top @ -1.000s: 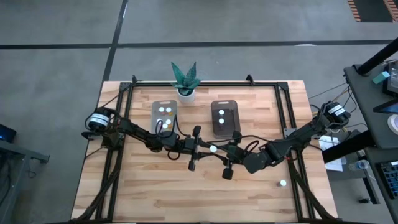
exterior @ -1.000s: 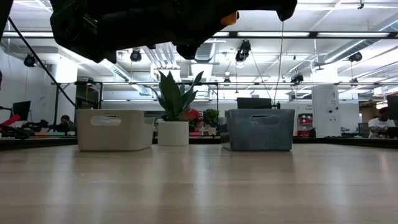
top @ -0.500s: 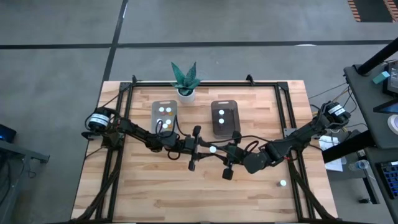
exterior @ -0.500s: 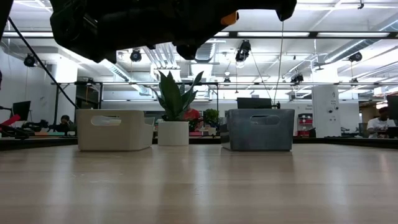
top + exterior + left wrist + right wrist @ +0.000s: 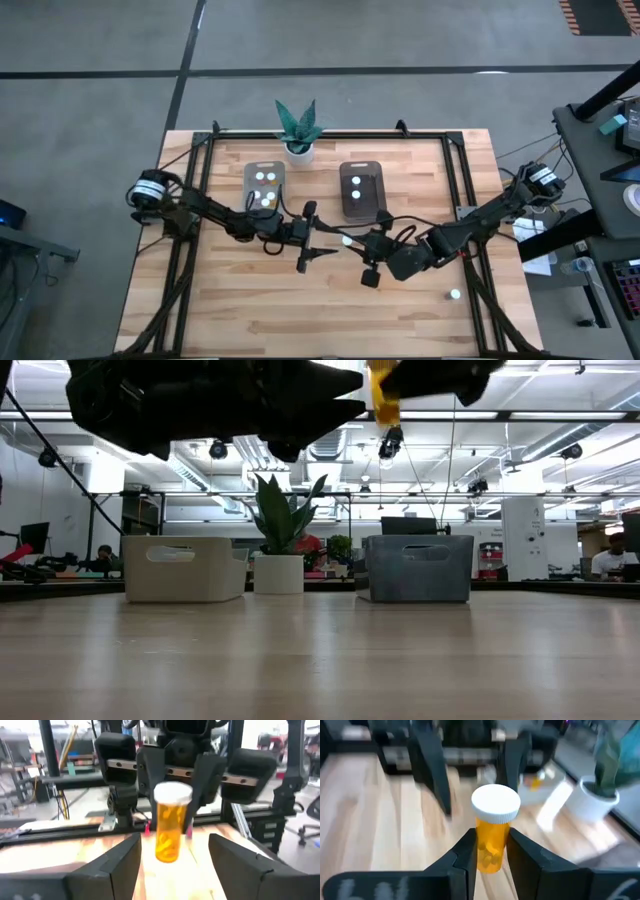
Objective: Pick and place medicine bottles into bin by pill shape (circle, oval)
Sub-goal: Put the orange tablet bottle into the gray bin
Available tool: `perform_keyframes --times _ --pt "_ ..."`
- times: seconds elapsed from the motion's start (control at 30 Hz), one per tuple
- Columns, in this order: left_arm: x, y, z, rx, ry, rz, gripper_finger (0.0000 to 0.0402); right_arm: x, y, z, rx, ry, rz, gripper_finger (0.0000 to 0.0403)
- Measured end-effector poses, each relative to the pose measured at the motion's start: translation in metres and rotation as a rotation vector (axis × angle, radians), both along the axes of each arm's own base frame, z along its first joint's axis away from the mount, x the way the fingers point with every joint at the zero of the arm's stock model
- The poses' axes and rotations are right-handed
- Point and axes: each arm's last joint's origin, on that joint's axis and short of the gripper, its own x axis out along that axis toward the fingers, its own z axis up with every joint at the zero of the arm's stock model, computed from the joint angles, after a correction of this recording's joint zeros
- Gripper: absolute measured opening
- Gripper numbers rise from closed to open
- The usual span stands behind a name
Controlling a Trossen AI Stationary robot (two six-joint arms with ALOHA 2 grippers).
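Note:
An amber medicine bottle (image 5: pixel 491 840) with a white cap stands upright in the air above the table's middle, with my right gripper (image 5: pixel 352 243) shut on it. It also shows in the left wrist view as the same bottle (image 5: pixel 170 827). My left gripper (image 5: pixel 323 240) stands open just to the left of it, level, its fingers (image 5: pixel 110 870) spread wide and clear of the bottle. The pale bin (image 5: pixel 250 176) and the dark bin (image 5: pixel 374 168) stand at the far middle, each with bottles inside. One more bottle (image 5: pixel 455 294) rests on the table at the near right. My right gripper pinches the bottle's amber body (image 5: pixel 481 851), below the white cap, between its two fingers. The fingers (image 5: pixel 522 857) come from the table's right, slanting a little downward. The bottle stands upright, cap up, lifted clear of the table.
A green plant in a white pot (image 5: pixel 298 130) stands at the far edge between the two bins. Black frame rails (image 5: pixel 186 230) run along the table's left and right sides. Bare wood lies along the near half of the table.
My left gripper has opened, let go of the bottle and drawn back a little toward the table's left edge. The bottle has stayed in my right gripper, which has tipped slightly, and the bottle now shows upright in the low view.

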Motion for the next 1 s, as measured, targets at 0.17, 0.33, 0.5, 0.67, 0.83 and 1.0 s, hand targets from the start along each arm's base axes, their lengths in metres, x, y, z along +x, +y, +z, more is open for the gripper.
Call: perform_keyframes --times 0.17,0.33,0.5,0.67,0.83,1.0 --pt "-0.001 0.000 0.013 0.012 0.079 0.011 0.0217 -0.005 -0.002 -0.006 0.042 0.092 -0.019 0.0083" --pt "0.008 0.000 0.022 0.016 0.109 0.033 0.0217 -0.006 -0.001 -0.008 0.072 0.119 0.005 0.0084" --pt "0.011 -0.001 0.027 0.013 0.095 0.038 0.0217 -0.007 -0.001 -0.009 0.075 0.132 0.009 0.0084" --pt "0.013 -0.001 0.028 0.012 0.090 0.038 0.0217 -0.007 -0.001 -0.010 0.074 0.134 0.009 0.0084" --pt "0.022 -0.004 0.021 0.014 0.109 0.035 0.0217 -0.007 -0.001 -0.010 0.075 0.133 0.008 0.0084" --pt "0.031 -0.007 0.023 0.015 0.098 0.026 0.0217 -0.007 -0.001 -0.010 0.074 0.134 0.008 0.0084"
